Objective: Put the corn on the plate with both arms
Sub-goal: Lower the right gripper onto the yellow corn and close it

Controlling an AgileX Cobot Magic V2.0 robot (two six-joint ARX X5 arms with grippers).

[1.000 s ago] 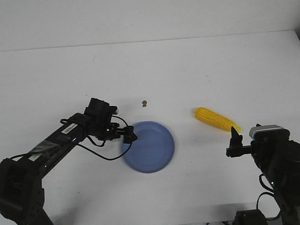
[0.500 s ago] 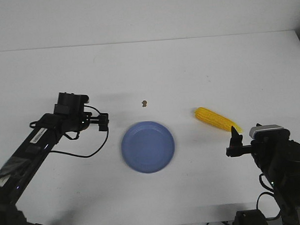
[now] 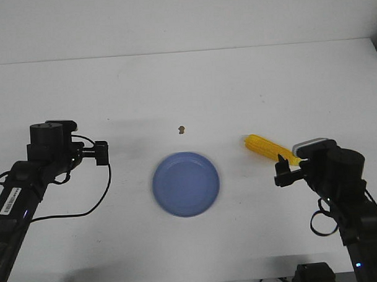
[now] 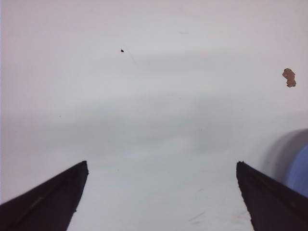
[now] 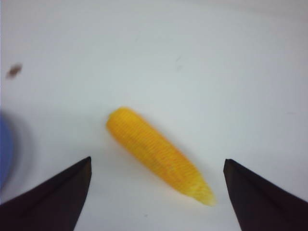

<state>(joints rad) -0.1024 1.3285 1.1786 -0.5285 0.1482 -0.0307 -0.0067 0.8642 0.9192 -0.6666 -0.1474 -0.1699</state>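
White table (image 3: 236, 83), unlabelled corn (image 5: 156, 154), blue plate (image 3: 185, 183), both jaws apart.

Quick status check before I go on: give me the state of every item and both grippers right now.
Bright yellow husked corn cob: lying flat on the white table, ungripped, ahead of and well below the right gripper's open fingers.
Round periwinkle-blue plate: empty, upright on the table.
Tiny brown speck: loose on the table beyond the plate.
Left gripper: open, empty, clear of the plate.
Right gripper: open, empty, back from and well above the corn's pointed end.
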